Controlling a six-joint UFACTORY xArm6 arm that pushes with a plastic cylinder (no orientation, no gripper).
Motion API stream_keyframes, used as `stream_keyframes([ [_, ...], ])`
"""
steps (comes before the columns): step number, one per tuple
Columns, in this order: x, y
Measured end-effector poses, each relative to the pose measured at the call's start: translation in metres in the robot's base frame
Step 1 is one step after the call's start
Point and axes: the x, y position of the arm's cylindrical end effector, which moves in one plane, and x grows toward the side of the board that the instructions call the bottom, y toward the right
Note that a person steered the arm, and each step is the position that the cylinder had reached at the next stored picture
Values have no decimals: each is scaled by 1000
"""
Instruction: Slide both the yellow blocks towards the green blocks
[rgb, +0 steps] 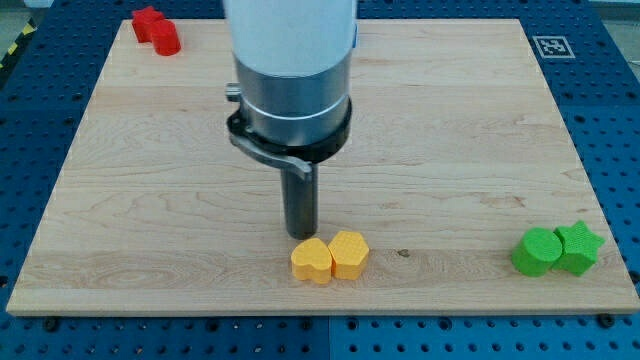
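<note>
We see a pale wooden counter with visible grain, lying on a blue perforated base; a black-and-white marker tag sits at the board's far right corner near the view's top, and a strip of yellow-black tape shows at the view's top left. Our arm's white and grey body comes down from the view's top centre and ends in a dark rod, upright in the picture. Our tool has no jaws and holds nothing; my tip stands just above the yellow pair in the view, close behind the left block, though we cannot tell whether it touches them. We count two yellow blocks, touching side by side near the view's bottom centre: a yellow heart-like block on the left and a yellow hexagonal block on the right, the pair's long axis running left to right. Two green blocks touch at the view's bottom right, well apart from the yellows: a green cylinder and a green star. Two red blocks touch at the view's top left.
</note>
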Motion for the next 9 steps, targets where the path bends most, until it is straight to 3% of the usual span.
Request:
stream_keyframes([
  [3,49,-63],
  [4,72,-48],
  [5,68,-25],
  [7,29,18],
  [8,37,39],
  [9,71,77],
])
